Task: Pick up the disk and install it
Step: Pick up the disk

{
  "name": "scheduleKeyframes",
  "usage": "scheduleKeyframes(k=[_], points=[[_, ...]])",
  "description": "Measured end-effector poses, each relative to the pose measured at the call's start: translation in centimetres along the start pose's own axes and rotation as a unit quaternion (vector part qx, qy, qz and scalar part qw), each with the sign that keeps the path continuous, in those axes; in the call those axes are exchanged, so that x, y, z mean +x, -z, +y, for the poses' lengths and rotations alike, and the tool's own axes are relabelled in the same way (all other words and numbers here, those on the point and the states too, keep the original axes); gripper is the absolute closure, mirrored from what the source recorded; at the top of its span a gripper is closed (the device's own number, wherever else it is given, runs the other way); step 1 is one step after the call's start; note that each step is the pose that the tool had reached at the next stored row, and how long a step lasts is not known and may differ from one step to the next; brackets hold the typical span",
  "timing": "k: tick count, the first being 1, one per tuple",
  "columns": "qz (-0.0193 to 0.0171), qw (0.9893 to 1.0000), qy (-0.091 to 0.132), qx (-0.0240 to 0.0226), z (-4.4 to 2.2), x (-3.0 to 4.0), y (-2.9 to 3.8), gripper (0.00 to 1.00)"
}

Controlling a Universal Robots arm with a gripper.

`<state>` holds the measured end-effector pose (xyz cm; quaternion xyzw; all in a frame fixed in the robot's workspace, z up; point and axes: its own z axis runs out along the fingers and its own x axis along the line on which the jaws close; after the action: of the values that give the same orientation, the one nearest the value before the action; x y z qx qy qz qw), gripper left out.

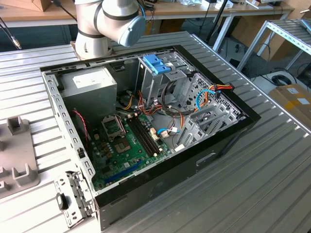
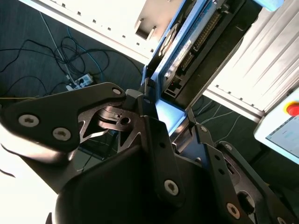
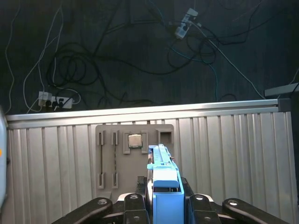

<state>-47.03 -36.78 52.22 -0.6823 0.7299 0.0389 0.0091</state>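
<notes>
Clasping disk (image 3: 161, 163), tool (image 3: 164, 207) partly cropped

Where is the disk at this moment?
In both wrist views the disk is clamped between the fingers; in the first wrist view the grey fixture plate on the ribbed metal table lies just beyond it.

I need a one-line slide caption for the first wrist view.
Gripper clamps the blue-framed disk edge-on; a grey fixture plate lies beyond.
</notes>
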Motion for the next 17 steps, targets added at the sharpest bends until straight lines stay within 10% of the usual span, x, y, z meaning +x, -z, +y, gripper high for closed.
scheduleKeyframes(k=[17], points=[[0.0,1.0,0.0,0.0,-0.09,1.23,0.08,0.63]])
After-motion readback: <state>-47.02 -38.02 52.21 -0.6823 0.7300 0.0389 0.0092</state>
